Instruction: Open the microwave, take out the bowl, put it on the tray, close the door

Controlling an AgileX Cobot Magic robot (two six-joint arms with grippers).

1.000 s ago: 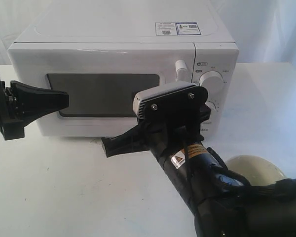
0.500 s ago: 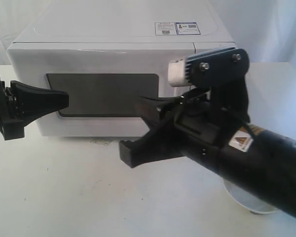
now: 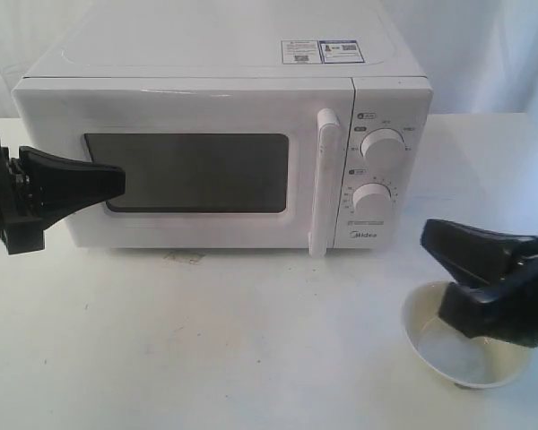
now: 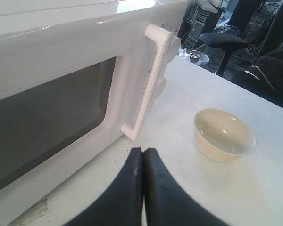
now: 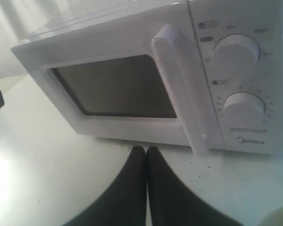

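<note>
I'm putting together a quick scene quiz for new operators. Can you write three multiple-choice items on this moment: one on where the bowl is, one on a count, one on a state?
1. Where is the bowl relative to the microwave?
A. Inside it
B. On the table outside it
C. On top of it

2. How many round knobs are on its control panel?
A. One
B. Two
C. Three

3. The door is:
A. Shut
B. Ajar
C. Wide open

Answers:
1 B: the left wrist view shows it standing on the table in front of the oven.
2 B: one knob sits above the other.
3 A: the door lies flush with the front.
</note>
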